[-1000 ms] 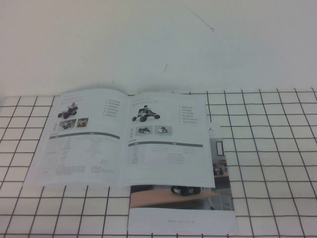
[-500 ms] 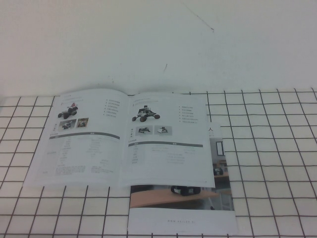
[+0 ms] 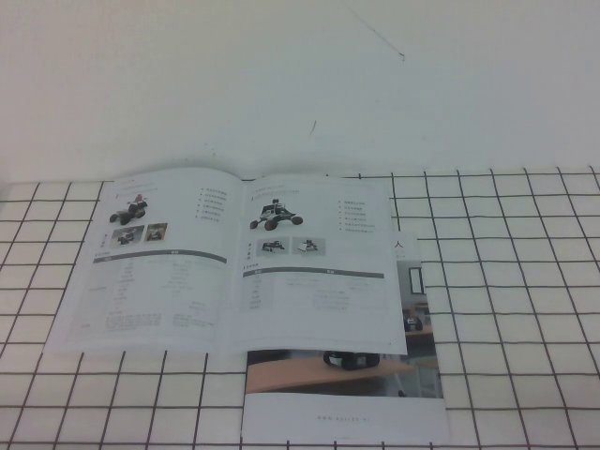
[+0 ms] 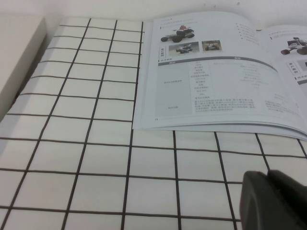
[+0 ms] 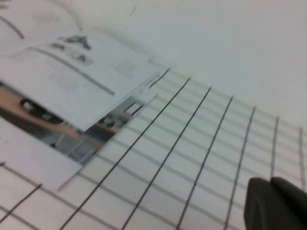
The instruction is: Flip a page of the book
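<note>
The book [image 3: 234,262] lies open and flat on the gridded table. Its left page [image 3: 150,267] shows a red-topped vehicle above two small photos. Its right page [image 3: 319,277] shows a dark vehicle. The book also shows in the left wrist view [image 4: 216,81] and the right wrist view [image 5: 81,72]. Neither gripper shows in the high view. My left gripper [image 4: 267,176] is shut and empty, hanging over bare table off the book's left page. My right gripper [image 5: 270,184] is shut and empty, over bare table to the right of the book.
A brochure [image 3: 347,394] with a brown floor photo and a white strip lies under the book's right page and sticks out toward the front; it also shows in the right wrist view [image 5: 38,124]. A white wall [image 3: 300,75] rises behind the table.
</note>
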